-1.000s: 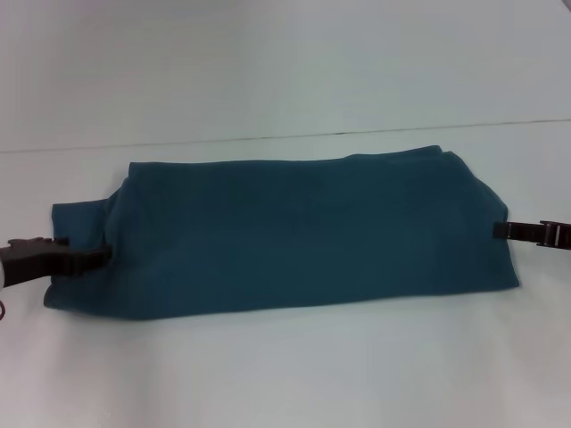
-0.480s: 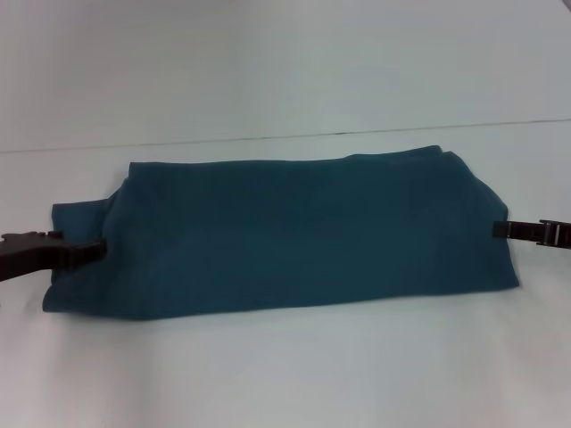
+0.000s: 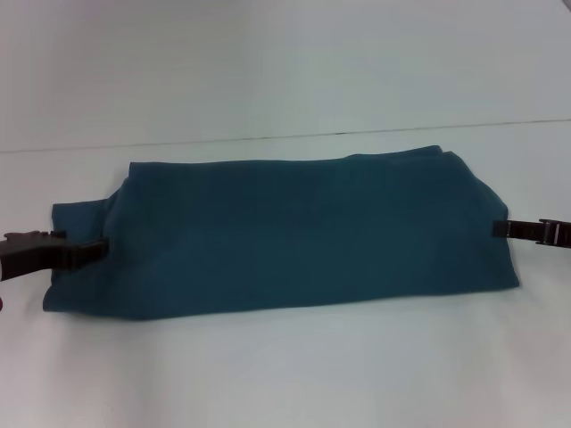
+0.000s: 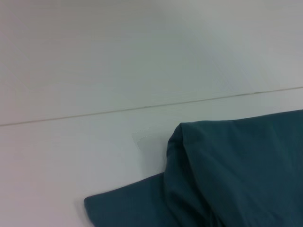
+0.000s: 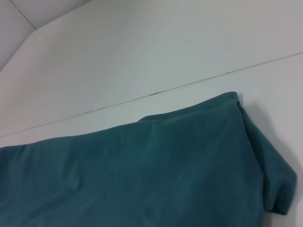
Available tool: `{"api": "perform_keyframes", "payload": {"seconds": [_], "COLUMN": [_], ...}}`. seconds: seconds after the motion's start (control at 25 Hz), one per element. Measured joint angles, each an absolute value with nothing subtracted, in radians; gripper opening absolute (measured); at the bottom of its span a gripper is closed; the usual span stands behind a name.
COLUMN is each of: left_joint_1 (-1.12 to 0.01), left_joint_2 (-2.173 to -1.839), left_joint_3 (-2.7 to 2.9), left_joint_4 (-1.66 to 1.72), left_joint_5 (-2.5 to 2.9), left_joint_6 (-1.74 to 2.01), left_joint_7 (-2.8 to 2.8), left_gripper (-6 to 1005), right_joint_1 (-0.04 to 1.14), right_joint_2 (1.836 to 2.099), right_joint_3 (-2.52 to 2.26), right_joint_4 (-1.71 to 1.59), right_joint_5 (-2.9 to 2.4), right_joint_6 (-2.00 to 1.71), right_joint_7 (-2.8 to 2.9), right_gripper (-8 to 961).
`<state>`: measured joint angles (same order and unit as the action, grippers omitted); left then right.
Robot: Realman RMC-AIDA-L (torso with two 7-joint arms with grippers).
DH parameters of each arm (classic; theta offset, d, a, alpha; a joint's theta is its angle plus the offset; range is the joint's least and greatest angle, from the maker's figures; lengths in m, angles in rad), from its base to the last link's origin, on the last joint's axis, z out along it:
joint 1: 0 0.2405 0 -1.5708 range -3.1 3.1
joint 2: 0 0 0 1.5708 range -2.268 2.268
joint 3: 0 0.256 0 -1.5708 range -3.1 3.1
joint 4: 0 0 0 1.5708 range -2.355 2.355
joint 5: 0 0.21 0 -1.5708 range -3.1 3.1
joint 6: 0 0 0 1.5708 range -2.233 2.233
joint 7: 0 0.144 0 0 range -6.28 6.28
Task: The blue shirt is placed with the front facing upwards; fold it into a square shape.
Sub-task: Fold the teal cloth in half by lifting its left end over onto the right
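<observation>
1. Lying flat on the white table [image 3: 285, 374]: 1 blue shirt [image 3: 294, 236], folded into a long band running left-right across the head view. No lettering shows on the upper face.
2. 2 grippers in the head view, 1 at each short end of the band.
3. Left gripper [image 3: 98, 250] sits at table level at the shirt's left end, tip touching the cloth where 1 lower layer sticks out past the upper fold. Jaw state: can't tell, the fingers read as 1 dark shape against the fabric.
4. Right gripper [image 3: 501, 229] is at the shirt's right edge, approx. mid-height, tip touching the hem. Jaw state: can't tell either, only a thin dark bar shows.
5. Left wrist view: 1 rounded fold corner of the shirt [image 4: 236, 170] w/ 1 flat flap poking out beneath it; no fingers visible.
6. Right wrist view: shirt [image 5: 142, 175] fills the lower part, 1 corner curling over at the far end; no fingers visible.
7. 1 thin seam line [image 3: 268, 137] crosses the table behind the shirt.
</observation>
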<state>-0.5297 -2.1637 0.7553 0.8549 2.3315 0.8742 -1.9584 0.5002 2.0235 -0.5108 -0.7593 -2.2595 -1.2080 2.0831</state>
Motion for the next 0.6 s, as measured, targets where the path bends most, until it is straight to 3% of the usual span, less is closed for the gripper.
{"api": "perform_keyframes", "payload": {"seconds": [0.08,0.28,0.6], "left_joint_1": [-0.53,-0.534,-0.537], "left_joint_2": [-2.163,-2.162,-2.161], "left_joint_3": [0.757,0.759,0.76], "left_joint_4": [0.855,0.853,0.852], "left_joint_5": [2.331,2.349,2.36], "left_joint_6": [0.874,0.874,0.877], "left_joint_7": [-1.957,-1.957,-1.96], "left_gripper": [733,618,349], "right_joint_1": [0.5,0.499,0.499], "right_joint_2": [2.024,2.025,2.025], "right_joint_3": [-0.511,-0.511,-0.511], "right_joint_4": [-0.759,-0.759,-0.758], "right_joint_5": [-2.26,-2.259,-2.26], "right_joint_6": [-1.208,-1.21,-1.21], "right_joint_7": [2.083,2.083,2.083], "right_gripper": [592,592,593]}}
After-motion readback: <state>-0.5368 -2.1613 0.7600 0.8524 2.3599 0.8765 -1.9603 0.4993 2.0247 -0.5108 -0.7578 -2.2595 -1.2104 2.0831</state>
